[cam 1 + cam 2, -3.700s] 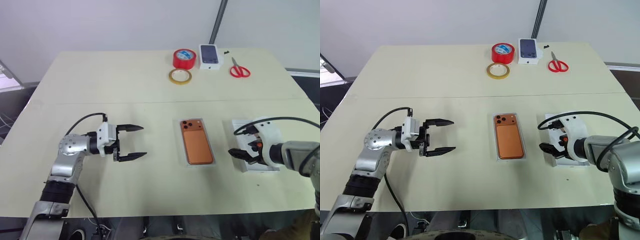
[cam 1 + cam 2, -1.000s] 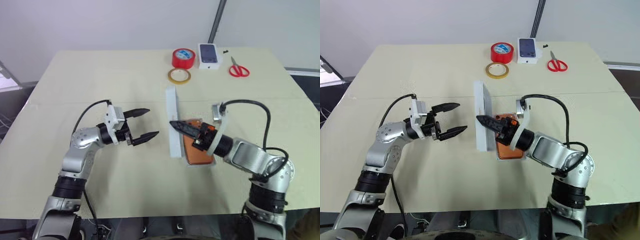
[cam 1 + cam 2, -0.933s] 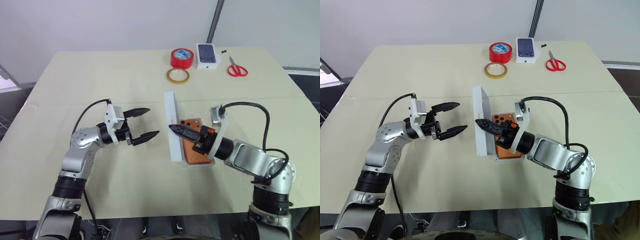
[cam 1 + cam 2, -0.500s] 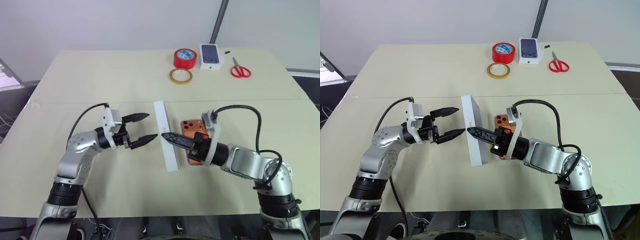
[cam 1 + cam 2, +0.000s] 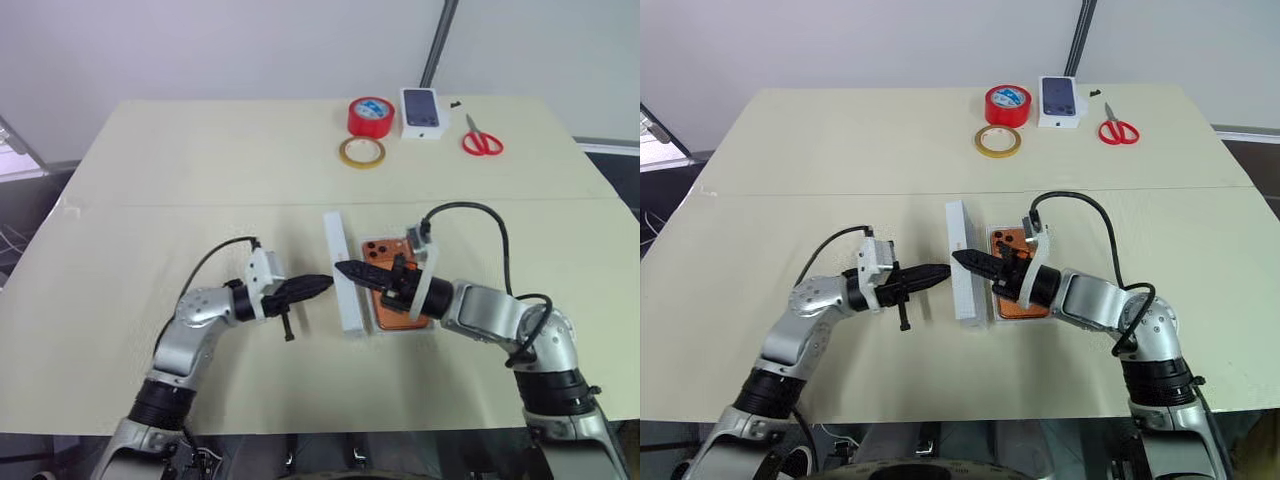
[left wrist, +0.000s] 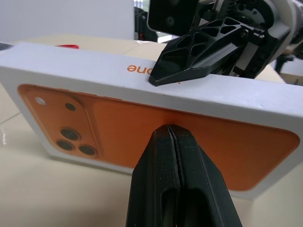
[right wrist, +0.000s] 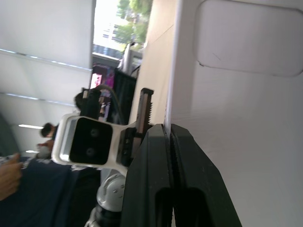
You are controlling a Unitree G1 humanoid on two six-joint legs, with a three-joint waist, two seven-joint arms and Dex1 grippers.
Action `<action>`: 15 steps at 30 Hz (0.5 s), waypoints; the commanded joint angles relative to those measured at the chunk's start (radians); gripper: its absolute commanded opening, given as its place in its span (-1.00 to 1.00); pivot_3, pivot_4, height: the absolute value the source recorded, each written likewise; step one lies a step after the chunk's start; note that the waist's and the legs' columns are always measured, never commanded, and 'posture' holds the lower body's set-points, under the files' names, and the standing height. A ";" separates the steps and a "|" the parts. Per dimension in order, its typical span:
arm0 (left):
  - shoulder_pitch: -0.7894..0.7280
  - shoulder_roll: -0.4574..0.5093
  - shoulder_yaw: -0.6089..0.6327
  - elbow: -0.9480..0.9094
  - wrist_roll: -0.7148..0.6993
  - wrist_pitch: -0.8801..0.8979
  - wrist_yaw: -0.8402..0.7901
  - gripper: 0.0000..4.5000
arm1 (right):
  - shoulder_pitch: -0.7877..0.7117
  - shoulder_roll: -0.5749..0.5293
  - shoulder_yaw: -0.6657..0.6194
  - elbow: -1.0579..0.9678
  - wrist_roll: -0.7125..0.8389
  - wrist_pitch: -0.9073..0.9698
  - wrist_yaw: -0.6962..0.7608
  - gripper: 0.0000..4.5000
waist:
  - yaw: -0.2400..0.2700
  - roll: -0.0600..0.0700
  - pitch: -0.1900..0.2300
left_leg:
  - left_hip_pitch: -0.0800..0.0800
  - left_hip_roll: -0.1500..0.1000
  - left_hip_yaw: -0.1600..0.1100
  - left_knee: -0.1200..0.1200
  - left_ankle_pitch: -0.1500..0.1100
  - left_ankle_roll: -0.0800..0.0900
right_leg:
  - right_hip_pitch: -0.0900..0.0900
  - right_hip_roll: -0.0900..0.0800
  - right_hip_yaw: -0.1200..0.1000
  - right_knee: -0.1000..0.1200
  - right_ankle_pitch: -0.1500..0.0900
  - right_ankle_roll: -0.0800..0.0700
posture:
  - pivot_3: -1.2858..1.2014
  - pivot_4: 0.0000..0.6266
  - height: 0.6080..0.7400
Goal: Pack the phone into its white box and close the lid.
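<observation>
The lid (image 5: pixel 345 275) stands on its long edge in the middle of the table, just left of the white box (image 5: pixel 400 329). Its outer face carries an orange phone picture (image 6: pixel 189 137). The orange phone (image 5: pixel 386 304) lies in the box, partly behind my right arm. My right gripper (image 5: pixel 342 268) is shut on the lid's upper wall. My left gripper (image 5: pixel 322 283) is shut and empty, its tips touching the lid's outer face (image 6: pixel 171 128). In the right wrist view my right gripper (image 7: pixel 168 126) sits at the edge of the lid's white inside (image 7: pixel 246 118).
At the table's far edge sit a red tape roll (image 5: pixel 368 116), a yellowish tape ring (image 5: pixel 360 152), a small white box with a dark phone picture (image 5: pixel 421 111) and red scissors (image 5: pixel 481 139). The table (image 5: pixel 150 200) stretches bare to the left.
My left gripper has shut and moved right until its tips meet the lid's face. The lid, still in my right gripper, has shifted a little toward the box.
</observation>
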 commanded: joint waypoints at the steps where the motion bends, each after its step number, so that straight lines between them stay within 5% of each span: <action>1: -0.040 -0.026 -0.018 0.009 0.014 -0.037 0.009 -1.00 | -0.008 -0.027 -0.025 0.003 0.017 -0.003 0.032 -0.87 | 0.000 0.000 0.000 | 0.000 0.000 0.000 0.000 0.000 0.000 | 0.000 0.000 0.000 0.000 0.000 0.000 | 0.03 -0.52 1.00; 9: -0.094 -0.126 -0.067 0.110 0.054 -0.070 0.037 -1.00 | 0.045 -0.157 -0.129 -0.039 -0.077 -0.004 0.113 0.71 | 0.005 0.000 0.000 | 0.000 0.000 0.000 0.000 0.000 0.000 | 0.001 0.000 0.000 0.000 0.000 0.000 | 0.03 -0.52 1.00; 15: -0.126 -0.197 -0.112 0.151 0.057 -0.042 0.032 -1.00 | 0.091 -0.352 -0.250 -0.053 -0.313 0.005 0.398 0.71 | 0.015 0.000 0.000 | 0.000 0.000 0.000 0.000 -0.001 0.001 | 0.001 0.001 0.000 -0.002 0.000 0.000 | 0.03 -0.52 1.00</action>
